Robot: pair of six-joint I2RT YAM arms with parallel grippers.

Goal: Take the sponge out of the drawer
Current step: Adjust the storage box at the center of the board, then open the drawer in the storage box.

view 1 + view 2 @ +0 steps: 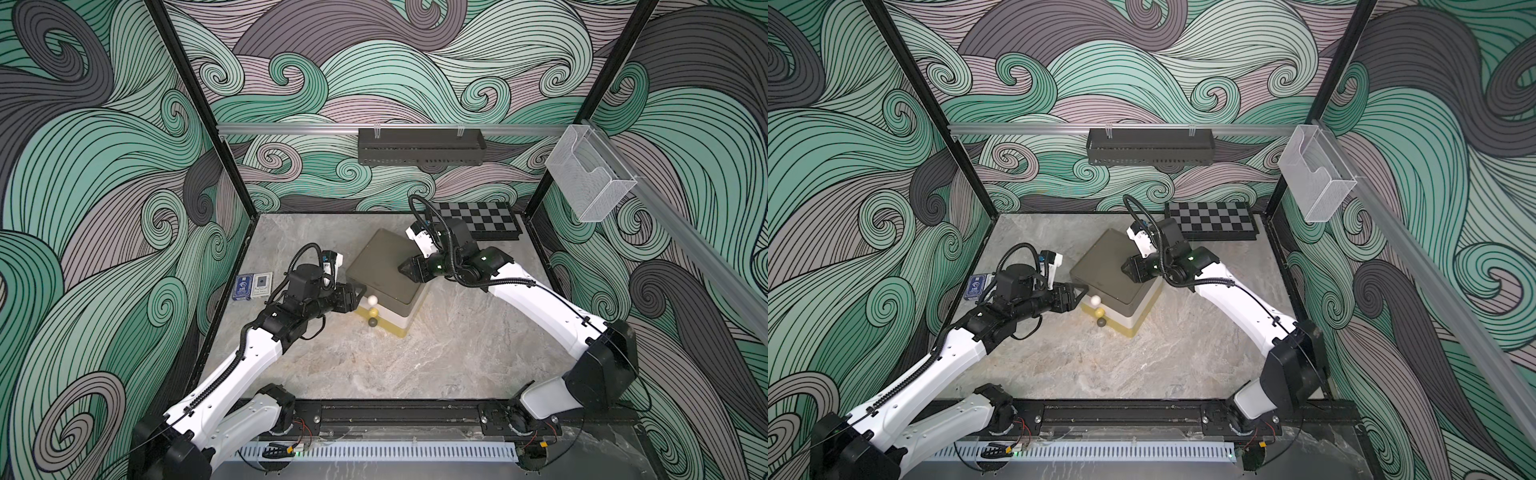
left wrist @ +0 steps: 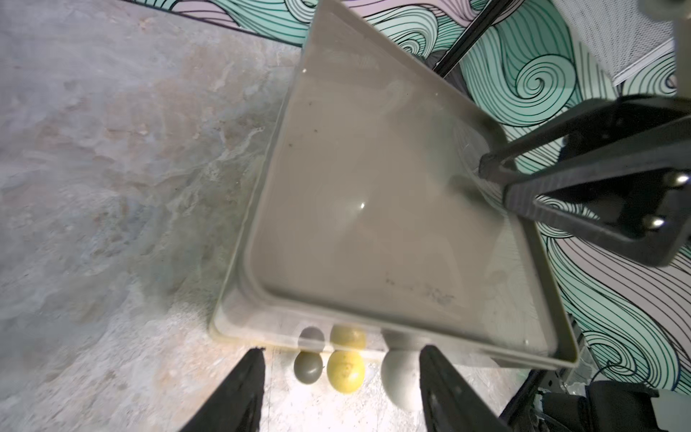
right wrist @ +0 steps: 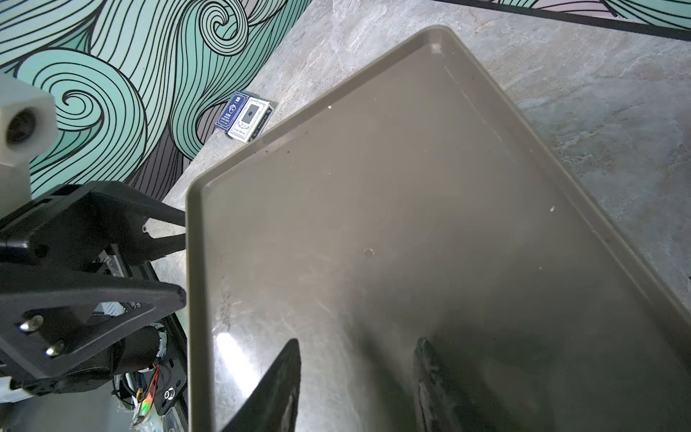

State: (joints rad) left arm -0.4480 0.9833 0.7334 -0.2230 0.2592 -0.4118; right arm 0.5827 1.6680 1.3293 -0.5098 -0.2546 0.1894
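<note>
Drawer (image 1: 386, 266) sits on marbled table (image 1: 457, 353) amid swirled walls (image 1: 374, 62); left gripper (image 1: 361, 296), right gripper (image 1: 403, 270) spread.

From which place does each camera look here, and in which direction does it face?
Both top views: high behind the arms' bases, looking down at the table, the drawer unit, the left arm and the right arm.
Left wrist: on the left arm, facing the unit's knobs and grey top; its own open jaws show.
Right wrist: on the right arm, looking down at that top; its own open jaws show.
Shared: each wrist view also shows the other arm's jaws.
</note>
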